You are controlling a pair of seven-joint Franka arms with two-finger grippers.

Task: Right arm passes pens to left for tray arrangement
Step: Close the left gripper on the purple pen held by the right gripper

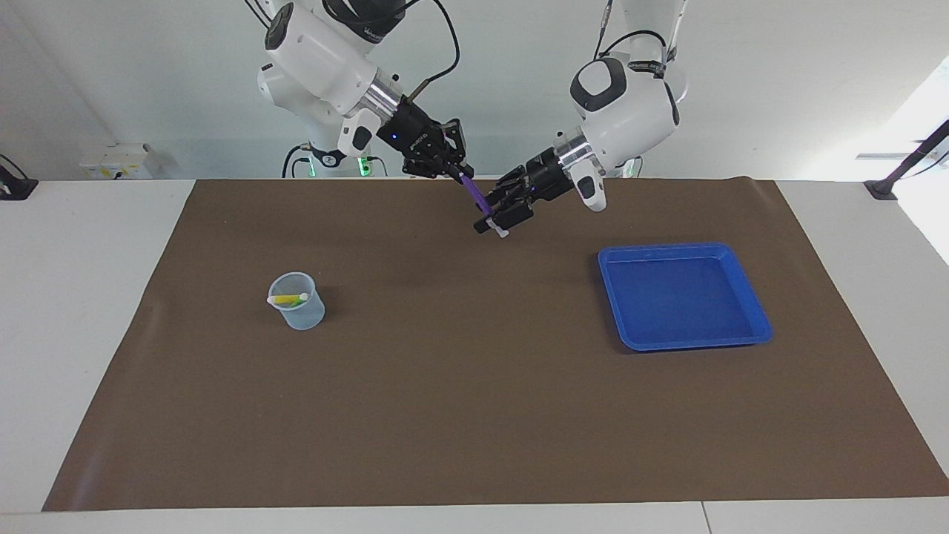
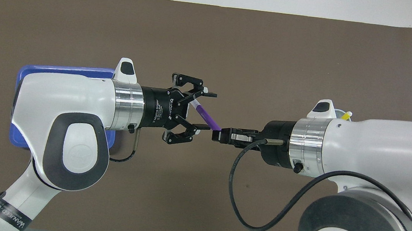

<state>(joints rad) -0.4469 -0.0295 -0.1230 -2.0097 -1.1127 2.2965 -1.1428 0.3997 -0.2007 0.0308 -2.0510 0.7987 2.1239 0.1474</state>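
Mid-air handover: right pincer (image 2: 216, 135) clenched on the purple pen (image 2: 206, 116), whose long axis slants down into the left pincer (image 2: 203, 110). Whitish end sits between the left fingers, not yet clamped. The tray (image 1: 750, 297) lies below, toward the left arm's end.

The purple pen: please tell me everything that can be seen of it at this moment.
The purple pen is a slim marker with a smooth purple barrel that looks like plastic and a whitish end. It is in the air above the brown mat, tilted, with the whitish end lowest. The right claw is shut on its upper end. Its whitish end lies between the fingers of the left claw, which are not yet closed on it. It touches neither the mat nor the blue tray.
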